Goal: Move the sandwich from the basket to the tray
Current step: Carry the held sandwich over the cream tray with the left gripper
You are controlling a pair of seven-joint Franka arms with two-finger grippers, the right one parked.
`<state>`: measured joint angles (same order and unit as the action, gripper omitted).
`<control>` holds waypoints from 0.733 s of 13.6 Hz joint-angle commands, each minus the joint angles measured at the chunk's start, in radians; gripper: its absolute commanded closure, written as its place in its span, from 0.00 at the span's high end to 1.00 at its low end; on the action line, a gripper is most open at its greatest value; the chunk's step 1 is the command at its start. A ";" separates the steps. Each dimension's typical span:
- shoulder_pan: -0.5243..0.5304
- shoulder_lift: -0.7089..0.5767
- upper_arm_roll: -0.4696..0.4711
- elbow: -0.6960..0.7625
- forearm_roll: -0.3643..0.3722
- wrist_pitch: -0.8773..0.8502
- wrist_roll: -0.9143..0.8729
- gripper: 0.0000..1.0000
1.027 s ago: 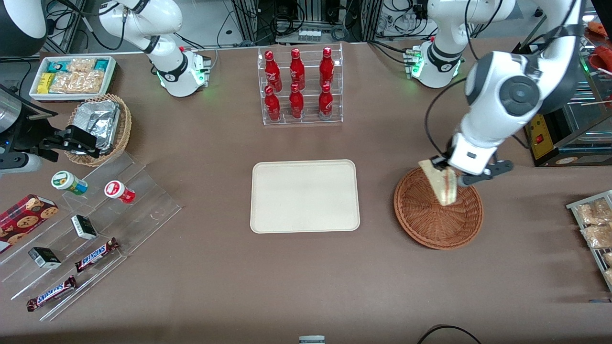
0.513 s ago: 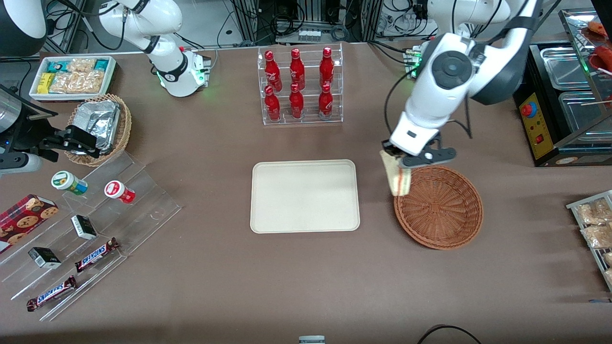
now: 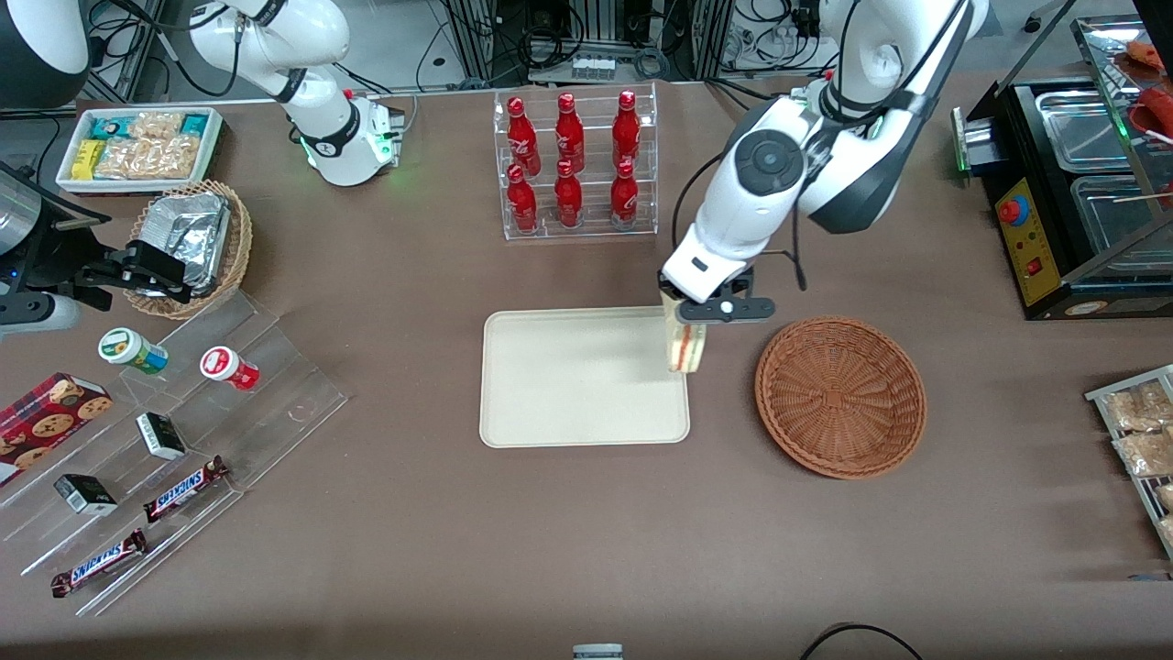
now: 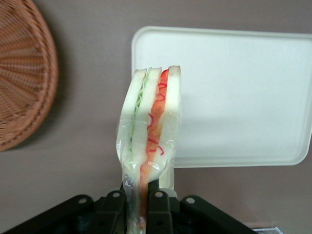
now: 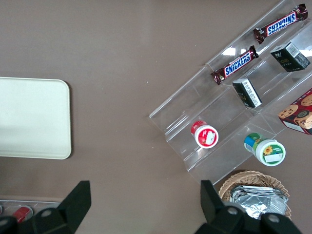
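Gripper (image 3: 689, 316) clamped on the sandwich (image 3: 685, 346), which hangs cut edge down above the tray (image 3: 568, 403) edge nearest the basket (image 3: 839, 396). Basket sits just beside the tray.

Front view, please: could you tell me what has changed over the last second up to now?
The end effector, shut on the sandwich, carried it from above the basket sideways toward the parked arm's end; it now hangs over the tray's edge nearest the basket. Nothing was let go. Basket, tray and red bottles stayed put.
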<state>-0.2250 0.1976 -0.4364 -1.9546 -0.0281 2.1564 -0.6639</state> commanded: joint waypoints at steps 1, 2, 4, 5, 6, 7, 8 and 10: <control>-0.014 0.092 -0.028 0.075 0.042 -0.012 0.001 0.00; -0.036 0.120 -0.034 0.095 0.068 -0.013 -0.041 0.00; -0.054 0.186 -0.038 0.141 0.164 -0.027 -0.162 0.00; -0.069 0.215 -0.038 0.166 0.218 -0.046 -0.227 0.00; -0.079 0.233 -0.039 0.193 0.250 -0.072 -0.261 0.00; -0.080 0.255 -0.042 0.225 0.257 -0.104 -0.285 0.00; -0.082 0.269 -0.053 0.255 0.258 -0.127 -0.299 0.00; -0.083 0.281 -0.061 0.272 0.260 -0.142 -0.301 0.00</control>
<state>-0.2986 0.4490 -0.4864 -1.7441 0.2052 2.0604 -0.9301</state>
